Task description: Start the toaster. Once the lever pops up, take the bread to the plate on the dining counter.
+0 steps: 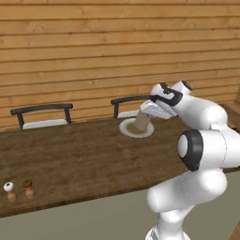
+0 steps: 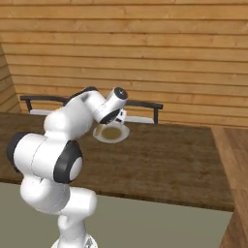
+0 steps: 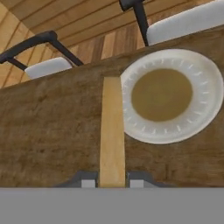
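The long dark wood-grain desk (image 1: 84, 154) stretches across the frame, two dark-framed chairs (image 1: 44, 116) tucked in on its far side against the plank wall. The white arm (image 1: 206, 140) reaches out over the top, and out near the far edge sits the plate (image 3: 205, 83), a small whitish dish with a brownish centre.

Now the tool (image 3: 113, 181): its two tips are pinched narrow on the bread (image 3: 112, 131), the slice held edge-on and running away from the hand. In the left base view the slice (image 1: 142, 121) hangs tilted just over the plate's (image 1: 136, 132) near side; from the hand's own camera, though, the bread lines up beside the rim rather than over the middle. Whether its far end touches the dish cannot be told.

So the step in hand looks like the placing, close to the end of the job. To do it well, the arm would want to carry the slice sideways until it sits above the brown centre, lower it until the bottom edge meets the dish, and only then part the tips. Let go while it stands off-centre, and the slice could tip onto the desk.

Far off at the near left, two small shakers (image 1: 18, 190) stand well clear.
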You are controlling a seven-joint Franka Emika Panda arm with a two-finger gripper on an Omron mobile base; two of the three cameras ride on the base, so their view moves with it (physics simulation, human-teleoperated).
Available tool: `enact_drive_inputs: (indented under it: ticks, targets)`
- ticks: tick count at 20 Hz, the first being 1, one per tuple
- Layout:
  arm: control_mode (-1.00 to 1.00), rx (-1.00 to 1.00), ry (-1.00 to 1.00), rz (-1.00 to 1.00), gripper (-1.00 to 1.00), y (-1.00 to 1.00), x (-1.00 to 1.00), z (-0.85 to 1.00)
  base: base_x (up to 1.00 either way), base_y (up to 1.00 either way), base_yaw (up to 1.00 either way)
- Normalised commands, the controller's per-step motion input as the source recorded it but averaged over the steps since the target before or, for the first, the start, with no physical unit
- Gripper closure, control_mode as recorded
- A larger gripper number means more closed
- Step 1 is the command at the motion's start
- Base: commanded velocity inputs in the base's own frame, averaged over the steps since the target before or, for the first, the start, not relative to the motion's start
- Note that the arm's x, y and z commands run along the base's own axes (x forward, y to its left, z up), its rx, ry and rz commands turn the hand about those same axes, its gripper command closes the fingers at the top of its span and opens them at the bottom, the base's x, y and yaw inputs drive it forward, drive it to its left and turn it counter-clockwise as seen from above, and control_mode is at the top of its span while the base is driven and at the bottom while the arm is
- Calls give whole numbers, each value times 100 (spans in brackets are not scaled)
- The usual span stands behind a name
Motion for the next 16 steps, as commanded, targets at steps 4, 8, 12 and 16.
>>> enact_drive_inputs:
  ticks: [4,8,12,16]
  targets:
    - [-100,1,4,0,100,0,65,-36,0,0,0]
    - [-100,4,0,0,100,0,42,-39,0,0,0]
    - [-100,3,0,0,100,0,47,-39,0,0,0]
    - [-100,0,0,0,100,1,56,-36,0,0,0]
